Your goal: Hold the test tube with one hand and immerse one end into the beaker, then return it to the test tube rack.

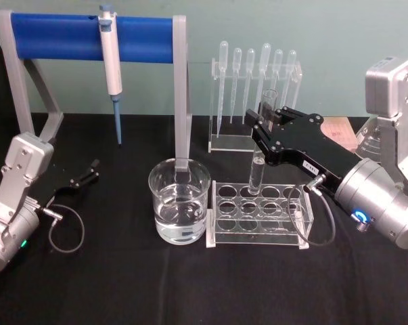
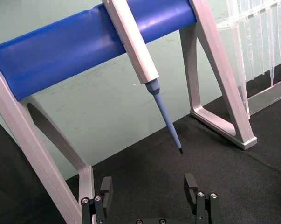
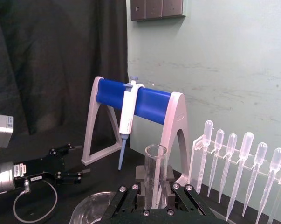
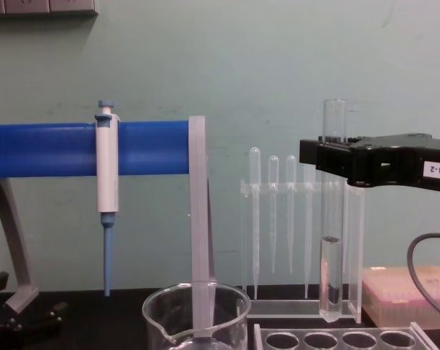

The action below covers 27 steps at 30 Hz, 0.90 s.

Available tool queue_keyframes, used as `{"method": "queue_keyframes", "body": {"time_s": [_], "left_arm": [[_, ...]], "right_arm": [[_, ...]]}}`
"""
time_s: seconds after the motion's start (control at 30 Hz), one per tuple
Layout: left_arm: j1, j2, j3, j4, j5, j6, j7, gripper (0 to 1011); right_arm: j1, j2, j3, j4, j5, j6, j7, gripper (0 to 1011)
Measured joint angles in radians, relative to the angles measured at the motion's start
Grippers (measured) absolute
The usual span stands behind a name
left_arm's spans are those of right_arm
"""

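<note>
Black table [image 1: 122, 284], pale green wall behind. The right arm reaches in level from the right, and its pincer [image 1: 261, 123] is clamped on the tube [image 1: 257, 173] near the top. The tube's upright, with a little liquid in its rounded end, hanging just above the rack's [image 1: 258, 242] back row, right of the beaker [image 1: 156, 203]. The left pincer [image 1: 88, 172] sits low at the left, fingers apart.

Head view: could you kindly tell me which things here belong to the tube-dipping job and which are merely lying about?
Belong to the job:
test tube, upright, clamped by the right gripper; beaker; test tube rack.

Lying about:
pipettor hanging on the blue-bar stand; pipettes; left gripper, parked at the left, jaws open.
</note>
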Motion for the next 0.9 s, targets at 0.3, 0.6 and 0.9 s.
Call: {"method": "queue_keyframes", "body": {"time_s": [0.3, 0.6, 0.9], "left_arm": [[0.0, 0.0, 0.0, 0.0, 0.0, 0.0, 0.0, 1000], [0.0, 0.0, 0.0, 0.0, 0.0, 0.0, 0.0, 1000], [0.0, 0.0, 0.0, 0.0, 0.0, 0.0, 0.0, 1000]], "right_arm": [[0.0, 0.0, 0.0, 0.0, -0.001, 0.001, 0.001, 227], [0.0, 0.0, 0.0, 0.0, -0.001, 0.001, 0.001, 228], [0.0, 0.0, 0.0, 0.0, -0.001, 0.001, 0.001, 228]]}}
